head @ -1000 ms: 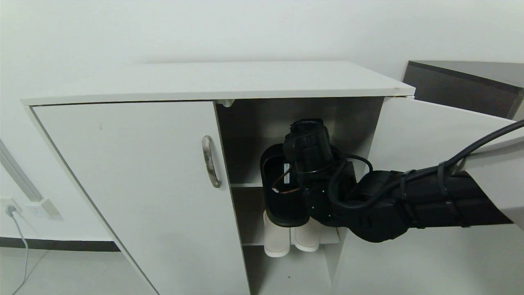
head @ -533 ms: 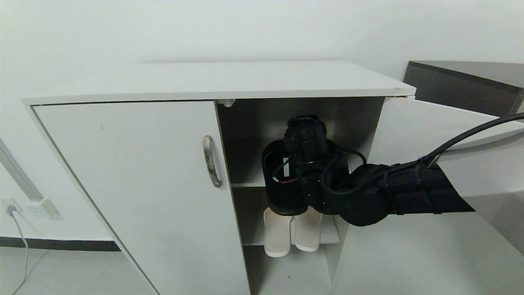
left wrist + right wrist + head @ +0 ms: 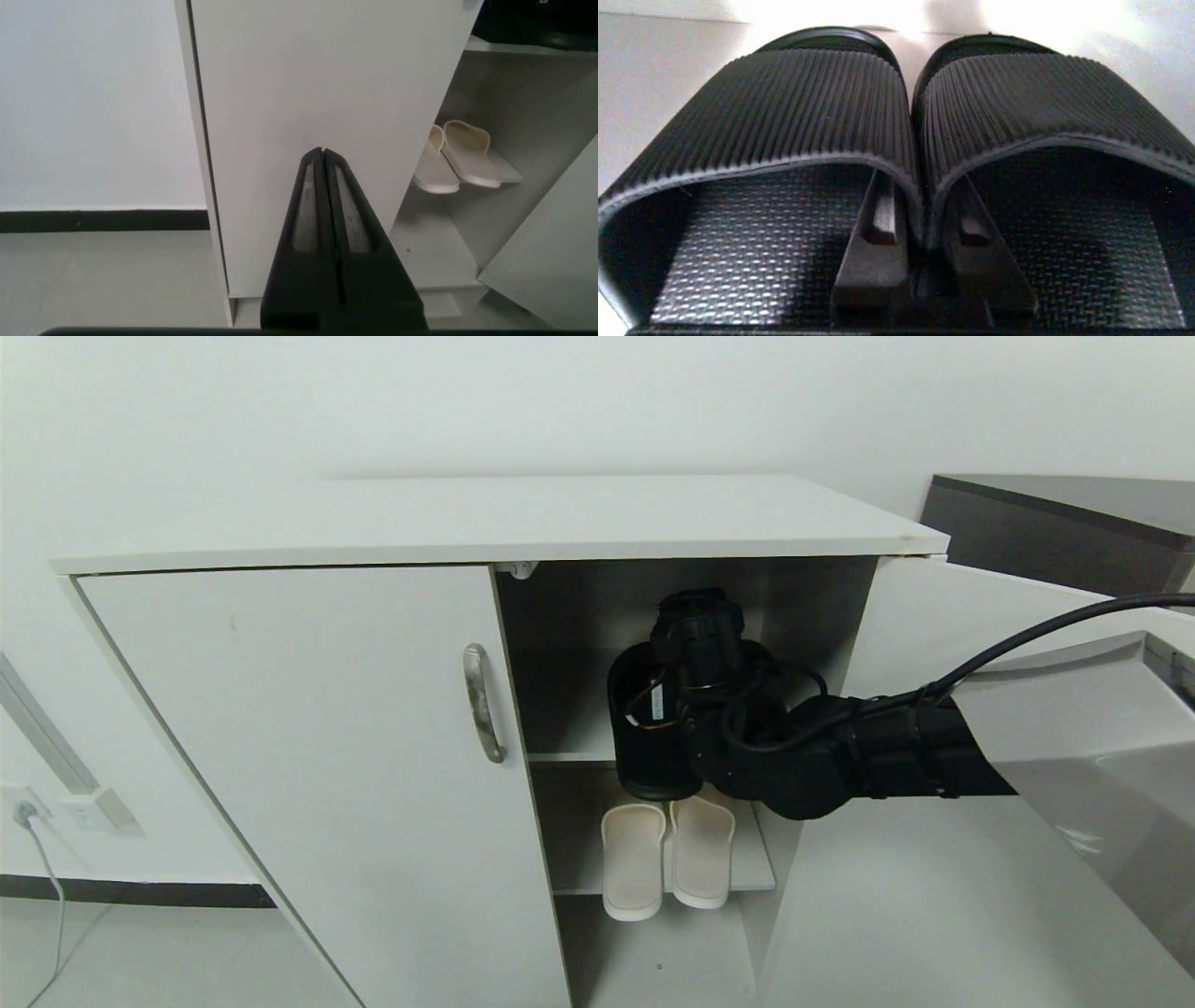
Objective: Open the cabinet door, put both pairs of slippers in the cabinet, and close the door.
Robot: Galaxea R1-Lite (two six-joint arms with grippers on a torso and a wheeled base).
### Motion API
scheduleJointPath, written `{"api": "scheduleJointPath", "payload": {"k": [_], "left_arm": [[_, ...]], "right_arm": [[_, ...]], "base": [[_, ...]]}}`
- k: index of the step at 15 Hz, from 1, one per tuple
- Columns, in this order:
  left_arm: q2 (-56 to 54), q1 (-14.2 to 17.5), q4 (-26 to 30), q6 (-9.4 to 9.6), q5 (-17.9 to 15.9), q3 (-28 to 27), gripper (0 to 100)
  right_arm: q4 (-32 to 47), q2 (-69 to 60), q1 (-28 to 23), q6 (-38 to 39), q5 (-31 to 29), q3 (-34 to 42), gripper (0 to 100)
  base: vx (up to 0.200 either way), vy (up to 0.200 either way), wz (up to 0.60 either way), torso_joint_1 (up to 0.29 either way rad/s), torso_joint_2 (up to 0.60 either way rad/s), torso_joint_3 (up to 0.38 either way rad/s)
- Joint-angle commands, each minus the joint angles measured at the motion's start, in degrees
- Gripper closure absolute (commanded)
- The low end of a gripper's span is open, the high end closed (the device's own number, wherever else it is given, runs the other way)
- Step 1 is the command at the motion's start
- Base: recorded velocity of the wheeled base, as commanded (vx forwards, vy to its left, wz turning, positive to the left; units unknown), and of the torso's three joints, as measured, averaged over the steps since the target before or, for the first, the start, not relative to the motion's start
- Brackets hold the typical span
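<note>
The white cabinet (image 3: 485,523) stands with its left door (image 3: 308,756) closed and its right door (image 3: 934,896) swung open. A white pair of slippers (image 3: 665,859) lies on the middle shelf, also in the left wrist view (image 3: 462,154). My right arm reaches into the opening with the black pair of slippers (image 3: 644,751) at upper-shelf height. My right gripper (image 3: 923,219) is shut on the inner strap edges of both black slippers (image 3: 813,112). My left gripper (image 3: 322,163) is shut on nothing, low in front of the closed left door (image 3: 308,84).
A metal handle (image 3: 481,703) sits at the closed door's right edge. The open door stands close beside my right arm. A wall socket with a cable (image 3: 23,817) is at the far left. A dark grey unit (image 3: 1055,532) stands behind on the right.
My right arm has pushed deeper into the cabinet, carrying the black slippers with it. More of the white pair now shows beneath them.
</note>
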Motion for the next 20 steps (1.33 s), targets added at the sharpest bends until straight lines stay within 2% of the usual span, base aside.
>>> {"api": "scheduleJointPath", "payload": {"k": [1,7,20], "left_arm": [[-0.05,-0.02,-0.07,-0.02,0.05,0.01,100],[-0.05,0.07,-0.07,-0.11,0.05,0.01,100],[-0.05,-0.02,0.02,-0.19,0.05,0.01,100]], "right_arm": [[-0.01,0.51,-0.39,-0.4,0.0,-0.85,100],[-0.01,2.18,-1.18,-1.11,0.0,-4.54,100],[-0.18,3.94,-1.53,-0.67,2.2,-5.59,100]], "base": [[0.0,0.0,0.0,0.0,0.0,0.0],[0.0,0.0,0.0,0.0,0.0,0.0],[0.0,0.0,0.0,0.0,0.0,0.0]]}}
